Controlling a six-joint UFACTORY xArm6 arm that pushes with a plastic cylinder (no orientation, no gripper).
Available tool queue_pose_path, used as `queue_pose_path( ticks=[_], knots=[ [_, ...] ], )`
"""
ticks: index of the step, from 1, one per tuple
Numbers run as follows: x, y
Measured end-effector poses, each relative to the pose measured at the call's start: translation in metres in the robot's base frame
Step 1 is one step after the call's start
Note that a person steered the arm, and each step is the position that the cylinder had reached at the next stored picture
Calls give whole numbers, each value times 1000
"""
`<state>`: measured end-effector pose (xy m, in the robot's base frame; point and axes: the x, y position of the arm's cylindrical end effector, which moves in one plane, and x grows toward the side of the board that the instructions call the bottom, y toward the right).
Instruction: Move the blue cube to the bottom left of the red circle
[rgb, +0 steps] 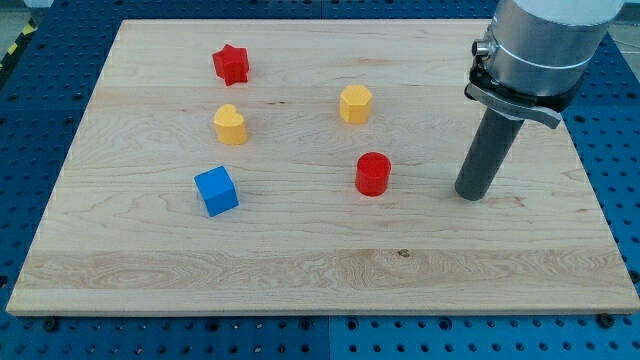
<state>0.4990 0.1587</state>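
Observation:
The blue cube (216, 191) sits on the wooden board at the view's left of centre. The red circle, a short red cylinder (372, 174), stands to the cube's right, near the middle of the board. My tip (472, 195) touches the board to the right of the red circle, well apart from it and far from the blue cube. Nothing is touching either block.
A red star block (231, 64) lies near the view's top left. A yellow heart block (230, 125) sits just above the blue cube. A yellow hexagon block (354, 104) sits above the red circle. The wooden board (320, 270) rests on a blue perforated table.

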Motion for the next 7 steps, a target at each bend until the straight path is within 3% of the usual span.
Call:
queue_pose_path(
  ticks=[3, 6, 7],
  knots=[
    [6, -1],
    [65, -26],
    [66, -30]
  ],
)
